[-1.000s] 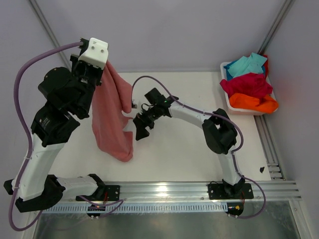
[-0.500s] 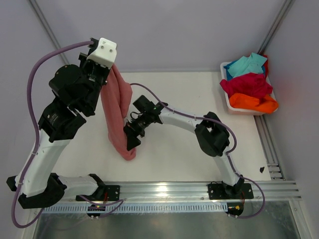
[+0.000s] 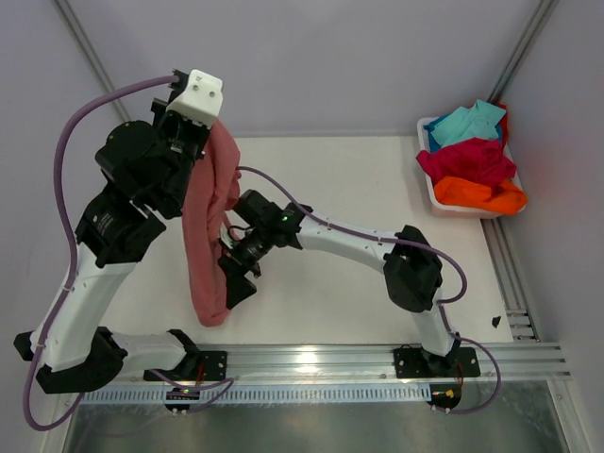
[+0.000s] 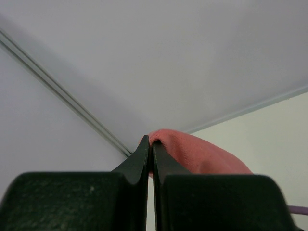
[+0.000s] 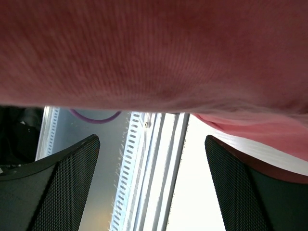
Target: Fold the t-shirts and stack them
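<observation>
Salmon-pink t-shirt (image 3: 209, 226): suspended from the left pincer (image 3: 195, 127), which is clamped tight on a top fold of the cloth. In the left wrist view the two fingers meet with only a thin edge of pink between them (image 4: 150, 144), and the rest of the fabric bulges away beyond the tips. Below this pincer the garment hangs as a long, narrow, bunched drape. It is creased lengthwise and rounded at its lower end, which is down near the bench (image 3: 377, 189). Whether that end touches the bench cannot be told. Colour is an even dusty pink and the knit is finely ribbed.

Right pincer (image 3: 231, 274): jaws spread wide, holding nothing, set against the lower part of the drape on its right side. In its wrist view (image 5: 151, 142) the cloth fills the frame just past the fingertips. Contact cannot be confirmed.

Well to the right of both pincers, turquoise (image 3: 467, 123), crimson (image 3: 467, 159) and orange (image 3: 477, 193) t-shirts lie crumpled in a white tub (image 3: 432, 189).
</observation>
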`<state>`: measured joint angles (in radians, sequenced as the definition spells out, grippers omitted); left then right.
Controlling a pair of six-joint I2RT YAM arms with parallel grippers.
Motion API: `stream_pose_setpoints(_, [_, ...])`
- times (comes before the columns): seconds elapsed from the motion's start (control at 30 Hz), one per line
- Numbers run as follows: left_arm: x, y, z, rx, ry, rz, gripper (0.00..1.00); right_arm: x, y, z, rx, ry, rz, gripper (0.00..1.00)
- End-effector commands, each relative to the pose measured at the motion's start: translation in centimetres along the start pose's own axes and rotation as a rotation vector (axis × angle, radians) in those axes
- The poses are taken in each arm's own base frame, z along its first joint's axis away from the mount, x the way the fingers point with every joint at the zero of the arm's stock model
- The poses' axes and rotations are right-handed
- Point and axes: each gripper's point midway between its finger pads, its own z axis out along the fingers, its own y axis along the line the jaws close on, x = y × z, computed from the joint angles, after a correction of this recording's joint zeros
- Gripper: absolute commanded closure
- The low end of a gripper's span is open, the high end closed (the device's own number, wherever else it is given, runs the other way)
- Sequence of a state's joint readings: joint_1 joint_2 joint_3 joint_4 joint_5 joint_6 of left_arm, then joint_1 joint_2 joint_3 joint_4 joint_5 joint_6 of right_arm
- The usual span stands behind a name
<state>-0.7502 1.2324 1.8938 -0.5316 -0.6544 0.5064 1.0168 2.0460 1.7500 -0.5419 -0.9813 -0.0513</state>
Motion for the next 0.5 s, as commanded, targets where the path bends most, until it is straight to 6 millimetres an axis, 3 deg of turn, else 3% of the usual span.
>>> stream_pose_setpoints(0.0, [-1.4, 0.9, 0.0, -0.028, -0.053, -0.042, 1.0, -2.0, 2.0, -0.2, 0.014, -0.006, -0.115, 0.07])
stream_pose_setpoints(0.13, [-0.8, -0.2, 0.1, 0.012, -0.047, -0.026, 1.0, -1.3, 0.2, -1.5, 0.14, 0.023, -0.173, 0.07])
stream_pose_setpoints(0.17, [-0.7, -1.1, 0.2, 0.047, -0.053, -0.022, 1.0, -1.3, -1.4, -2.4, 0.241, 0.028, -0.182, 0.07])
stream_pose_setpoints(0.23, [0.8, -2.9, 0.8, 0.088, -0.017, -0.001, 1.0, -0.8, -2.7, -4.4, 0.373, 0.038, -0.223, 0.07])
stream_pose_setpoints(0.27, [1.2, -3.6, 1.2, 0.101, -0.005, 0.004, 1.0, -0.7, -5.2, -6.6, 0.549, 0.05, -0.231, 0.07])
stream_pose_setpoints(0.33, [2.4, -5.2, 1.8, 0.131, 0.022, 0.016, 1.0, -0.3, -7.2, -10.0, 0.754, 0.042, -0.25, 0.07])
stream_pose_setpoints(0.37, [2.8, -6.6, 2.3, 0.172, 0.027, 0.019, 1.0, -0.1, -9.0, -12.9, 0.944, 0.056, -0.243, 0.07])
stream_pose_setpoints(0.4, [3.2, -7.8, 2.5, 0.207, 0.035, 0.015, 1.0, -0.2, -10.0, -15.3, 1.053, 0.045, -0.243, 0.07])
stream_pose_setpoints(0.43, [4.1, -9.2, 2.7, 0.251, 0.063, 0.007, 1.0, 1.0, -11.1, -17.1, 1.152, 0.067, -0.228, 0.07])
stream_pose_setpoints(0.47, [4.8, -11.3, 2.9, 0.323, 0.07, 0.009, 1.0, 0.7, -11.0, -19.4, 1.237, 0.039, -0.222, 0.07])
